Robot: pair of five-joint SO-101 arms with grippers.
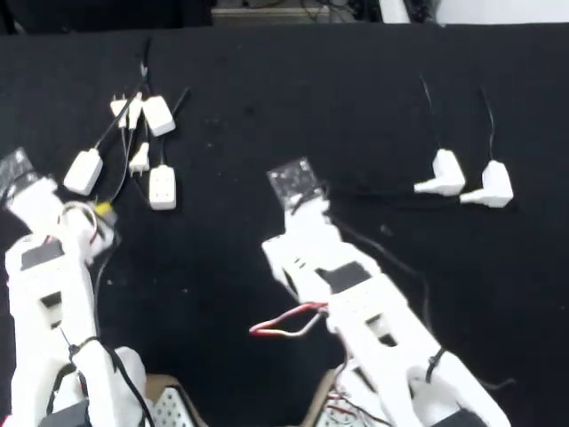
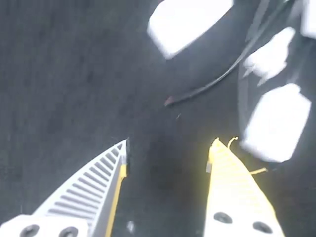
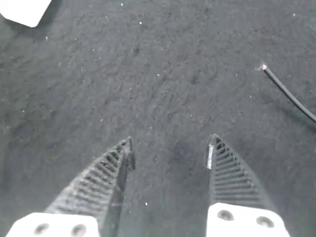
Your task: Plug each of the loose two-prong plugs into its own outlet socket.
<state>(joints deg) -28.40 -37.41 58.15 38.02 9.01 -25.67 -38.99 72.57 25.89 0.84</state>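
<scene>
Left claw [image 2: 169,144]: jaws spread wide with nothing between them, over bare counter [image 1: 267,80] on the near side of the socket block [image 1: 162,187], which I take as my reference. Right claw [image 3: 170,140]: equally wide open and empty, well off to the right-arm side of the socket block.

A small two-prong plug [image 1: 140,158] lies loose just beside the socket block on its far side. A second plug [image 1: 120,108] lies farther beyond. Two more white blocks sit near it, one [image 1: 84,169] towards the left arm and one [image 1: 158,114] beyond. Thin black cords [image 1: 124,133] thread among them. Two angled corded plugs [image 1: 442,173] lie well apart from the socket block, past the right arm.

Assessment: the step in hand is the approach to a first pick, and I see no plug seated. The next move calls for advancing the left claw to the nearest plug, gripping its body clear of the prongs, then aligning the prongs with the slots. The cords may drag neighbouring pieces.
</scene>
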